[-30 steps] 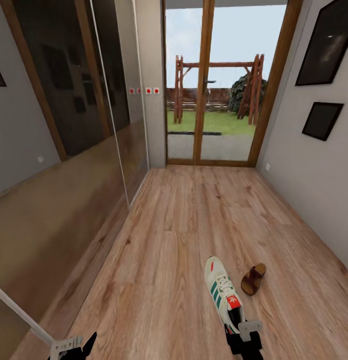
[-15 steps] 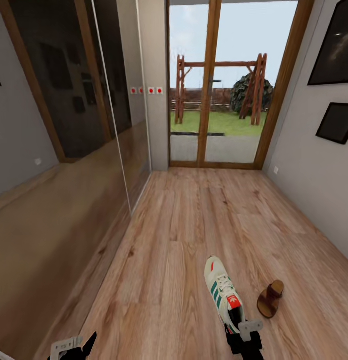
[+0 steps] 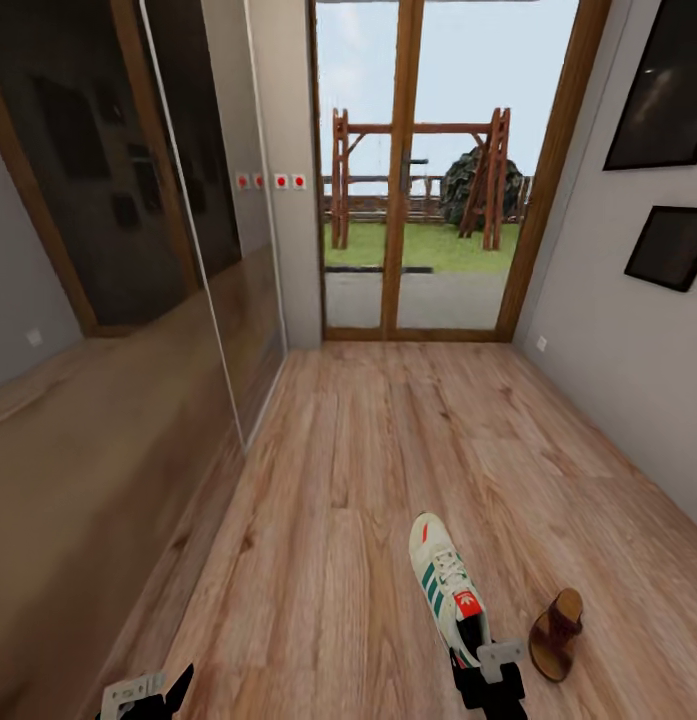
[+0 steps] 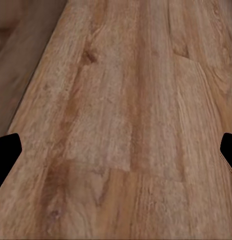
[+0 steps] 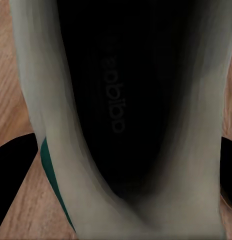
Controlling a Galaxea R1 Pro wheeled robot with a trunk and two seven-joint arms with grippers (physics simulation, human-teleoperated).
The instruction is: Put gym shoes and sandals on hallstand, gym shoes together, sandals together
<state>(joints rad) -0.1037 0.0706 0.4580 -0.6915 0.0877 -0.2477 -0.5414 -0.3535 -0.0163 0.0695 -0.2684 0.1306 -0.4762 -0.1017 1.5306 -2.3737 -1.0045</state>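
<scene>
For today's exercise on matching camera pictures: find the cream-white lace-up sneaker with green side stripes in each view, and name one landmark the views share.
Head view: the cream-white sneaker lies low, right of centre, its heel at the right gripper.
Left wrist view: the sneaker is not in it; there are wood-grain floor planks.
Right wrist view: seen very close, its dark opening and pale collar take up most of the picture.
Shared landmark: the wood-grain plank floor.

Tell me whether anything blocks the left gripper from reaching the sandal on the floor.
The gym shoe held in the right gripper hangs between the left gripper and the sandal. The sandal lies by the robot's right side, on the corridor floor.
</scene>
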